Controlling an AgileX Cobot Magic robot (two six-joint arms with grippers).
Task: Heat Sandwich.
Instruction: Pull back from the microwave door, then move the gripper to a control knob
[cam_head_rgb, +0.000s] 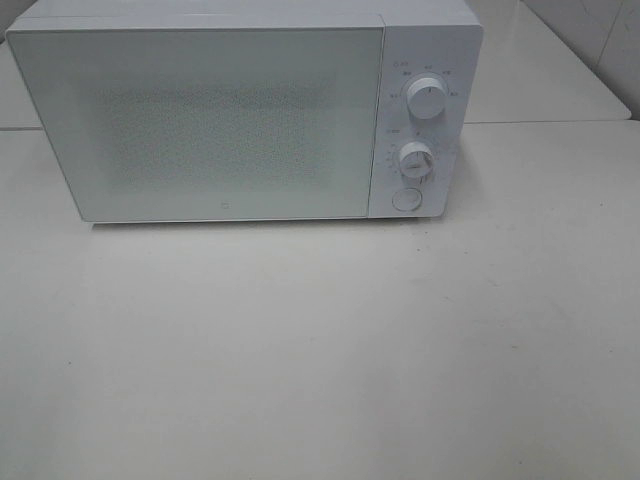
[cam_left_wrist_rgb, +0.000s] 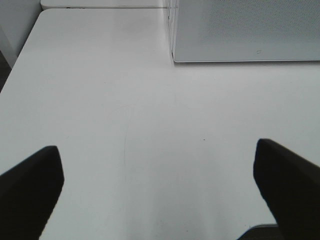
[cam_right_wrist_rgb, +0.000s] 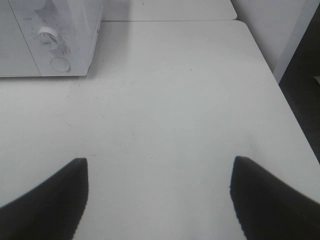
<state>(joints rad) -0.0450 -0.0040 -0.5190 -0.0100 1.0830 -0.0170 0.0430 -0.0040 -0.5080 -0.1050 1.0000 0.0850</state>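
A white microwave (cam_head_rgb: 200, 120) stands at the back of the white table (cam_head_rgb: 320, 350) with its door shut; two round knobs (cam_head_rgb: 427, 100) and a round button (cam_head_rgb: 406, 199) sit on its right panel. The sandwich is out of view in every frame. My left gripper (cam_left_wrist_rgb: 157, 187) hovers open over bare table, left of the microwave's front corner (cam_left_wrist_rgb: 175, 55), nothing between its dark fingers (cam_left_wrist_rgb: 30, 190). My right gripper (cam_right_wrist_rgb: 157, 197) is open too, over bare table to the right of the microwave's knob panel (cam_right_wrist_rgb: 50, 37). Neither arm shows in the exterior high view.
The table's left edge (cam_left_wrist_rgb: 20, 55) and right edge (cam_right_wrist_rgb: 280, 95) drop off beside each gripper. A second white table surface (cam_head_rgb: 540, 70) lies behind the microwave. A white wall panel (cam_right_wrist_rgb: 270, 25) stands at the far right.
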